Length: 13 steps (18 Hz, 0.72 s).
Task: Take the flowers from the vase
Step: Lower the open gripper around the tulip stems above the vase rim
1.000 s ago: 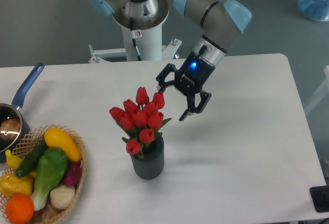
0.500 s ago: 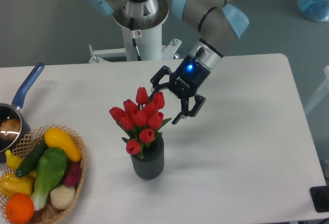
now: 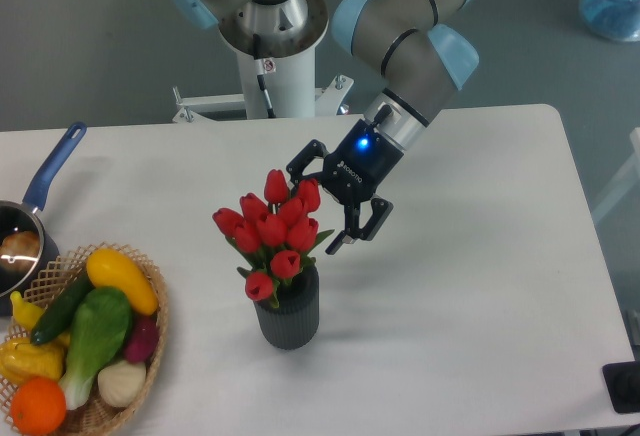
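The flowers (image 3: 272,231), a tight bunch of red tulip buds with a few green leaves, stand upright in the vase (image 3: 289,312), a short dark grey ribbed cylinder set on the white table (image 3: 470,286) somewhat left of the table's middle. The pincer (image 3: 318,208) hangs at the upper right edge of the bunch, tilted down and to the left from the arm's wrist, where a small blue light glows. Its jaws are spread wide and hold nothing: one dark finger (image 3: 301,161) reaches in by the topmost buds from behind, and the other finger (image 3: 358,228) sits out to the right of the bunch, level with the buds on that side and near a green leaf tip. The rightmost buds lie in or just before the gap between the two fingers; whether either finger touches a bud cannot be told from this view. The vase itself is below and to the left of the pincer, well clear of both fingers. At the table's left edge a woven basket (image 3: 150,331) holds toy vegetables and fruit, among them a yellow squash (image 3: 120,279) and an orange (image 3: 38,405). Behind it, partly cut off by the frame, is a saucepan with a blue handle (image 3: 52,168).
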Tool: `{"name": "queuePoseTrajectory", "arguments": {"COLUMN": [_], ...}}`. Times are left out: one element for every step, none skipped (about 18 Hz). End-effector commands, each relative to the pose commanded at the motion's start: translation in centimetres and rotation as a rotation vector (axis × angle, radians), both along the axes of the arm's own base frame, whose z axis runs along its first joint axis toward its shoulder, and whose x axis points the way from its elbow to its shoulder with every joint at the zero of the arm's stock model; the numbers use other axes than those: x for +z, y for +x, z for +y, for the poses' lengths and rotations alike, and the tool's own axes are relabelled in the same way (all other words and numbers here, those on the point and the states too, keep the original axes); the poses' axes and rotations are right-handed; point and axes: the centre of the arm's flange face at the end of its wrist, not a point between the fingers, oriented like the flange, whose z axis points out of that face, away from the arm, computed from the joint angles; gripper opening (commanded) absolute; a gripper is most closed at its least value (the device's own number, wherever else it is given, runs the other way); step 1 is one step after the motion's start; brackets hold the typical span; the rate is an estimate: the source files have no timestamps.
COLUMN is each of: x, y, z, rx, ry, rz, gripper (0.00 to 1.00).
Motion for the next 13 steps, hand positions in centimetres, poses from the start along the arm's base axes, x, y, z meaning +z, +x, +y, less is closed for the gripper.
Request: {"name": "queuePoseTrajectory", "arguments": {"x": [-0.1, -0.3, -0.3, -0.4, -0.5, -0.5, -0.3, -0.4, -0.5, -0.6, -0.6, -0.7, -0.7], "y": [0.0, -0.1, 0.0, 0.1, 0.1, 0.2, 0.2, 0.1, 0.0, 0.0, -0.1, -0.2, -0.2], "z": [0.3, 0.5, 0.6, 0.8, 0.9, 1.1, 1.4, 1.5, 1.6, 1.6, 1.6, 1.8, 1.9], "rx": [-0.006, -0.008, -0.011, -0.015, -0.017, -0.022, -0.026, -0.026, -0.029, -0.029, -0.029, -0.029, -0.031], "ry": [0.003, 0.005, 0.005, 0.005, 0.005, 0.008, 0.012, 0.011, 0.012, 0.014, 0.018, 0.02, 0.033], "rz": [0.007, 0.01, 0.011, 0.011, 0.01, 0.013, 0.021, 0.02, 0.021, 0.027, 0.035, 0.035, 0.027], "gripper": [1.0, 1.0, 1.0, 1.0, 1.0, 1.0, 1.0, 1.0, 1.0, 1.0, 1.0, 1.0, 1.0]}}
